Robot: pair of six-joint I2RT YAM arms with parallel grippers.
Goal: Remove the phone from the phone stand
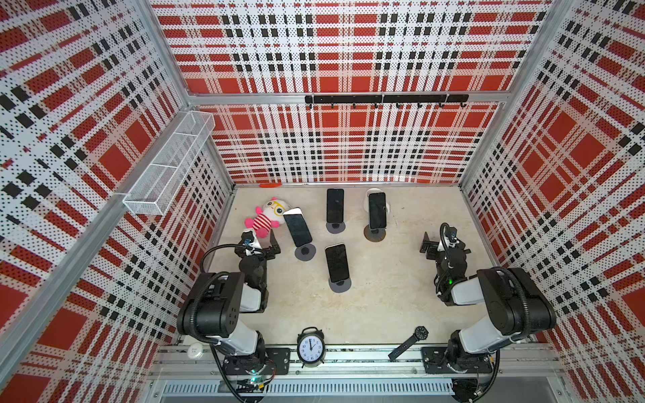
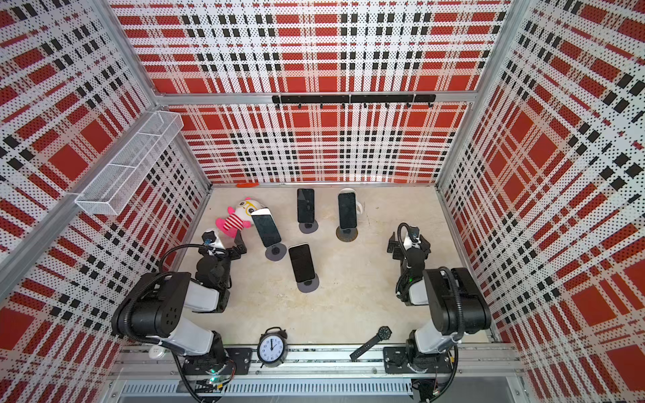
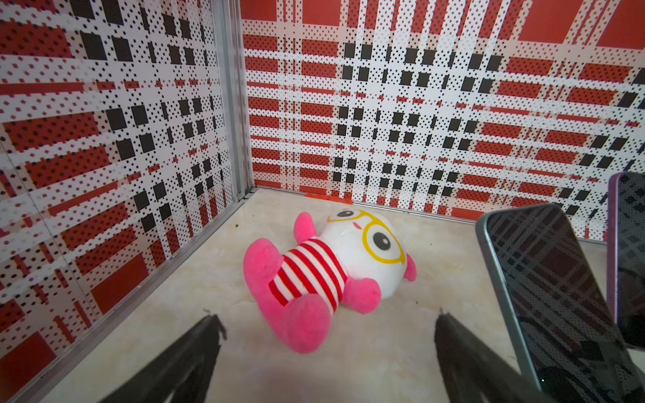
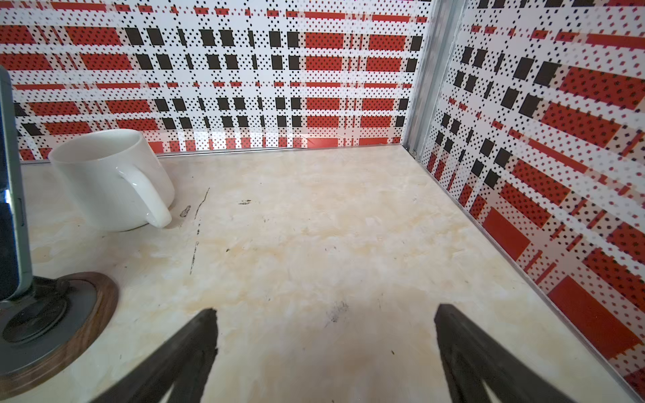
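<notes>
Because four are standing on the table (image 1: 401,307), phone: the task is not naming which; I am judging the leaning phone (image 1: 297,226), at 10 o'clock of the table's middle, likeliest, being nearest a gripper.
Clock: 12 is pointing at the back wall (image 1: 349,146), as in both top views.
Stand: its round base (image 1: 305,252) is sitting at 5 o'clock of that phone, carrying it.
Left gripper (image 1: 274,246): jaws are gaping wide, gripping nothing, well above the table; the phone is lying at 2 o'clock from it, near but apart.
Aim: its fingers (image 3: 192,359) are pointing at the plush (image 3: 324,272), so the phone is sitting off to one side, not between them.
Long axis: running 11 to 5 o'clock, top end toward 11; a swing toward 2 is looking needed.
Right gripper (image 1: 427,247): likewise spread and empty, at 3 o'clock of the table, farther from this phone.
</notes>
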